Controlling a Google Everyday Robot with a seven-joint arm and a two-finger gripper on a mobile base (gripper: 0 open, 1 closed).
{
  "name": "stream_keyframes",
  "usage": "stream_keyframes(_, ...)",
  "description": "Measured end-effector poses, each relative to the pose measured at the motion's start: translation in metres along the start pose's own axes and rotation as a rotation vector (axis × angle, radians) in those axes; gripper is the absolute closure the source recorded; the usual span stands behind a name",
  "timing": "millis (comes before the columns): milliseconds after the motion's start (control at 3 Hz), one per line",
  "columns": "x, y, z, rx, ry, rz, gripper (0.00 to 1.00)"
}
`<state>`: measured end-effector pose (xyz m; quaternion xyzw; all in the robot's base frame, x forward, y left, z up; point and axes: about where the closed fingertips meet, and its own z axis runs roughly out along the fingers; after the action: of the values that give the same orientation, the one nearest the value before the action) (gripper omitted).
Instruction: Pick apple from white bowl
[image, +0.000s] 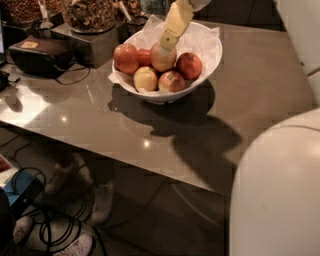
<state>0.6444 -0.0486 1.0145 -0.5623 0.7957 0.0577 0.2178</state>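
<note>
The white bowl (207, 47), lined with crumpled white paper, stands on the grey table at the upper middle of the camera view. It holds several apples. The apple (161, 61), the largest, yellow-green with an orange-red blush, lies in the middle of the pile. A deep red apple (189, 65) lies to its right, and a pale yellow one and a reddish one lie in front. My gripper (168, 42), cream-coloured, comes down from the top edge and its tip rests on or just above the top of the apple.
A black device (40, 54) with a cable sits at the left of the table. Containers of dry snacks (90, 14) stand behind it, close to the bowl. My white body (280, 190) fills the lower right. Cables and shoes (102, 202) lie on the floor below the table edge.
</note>
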Motion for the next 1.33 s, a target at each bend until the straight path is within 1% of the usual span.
stream_keyframes(333,-0.006,-0.007,0.015,-0.020,0.005,0.024,0.19)
stream_keyframes(1333,-0.011,-0.026,0.060,-0.060,0.036,0.071,0.14)
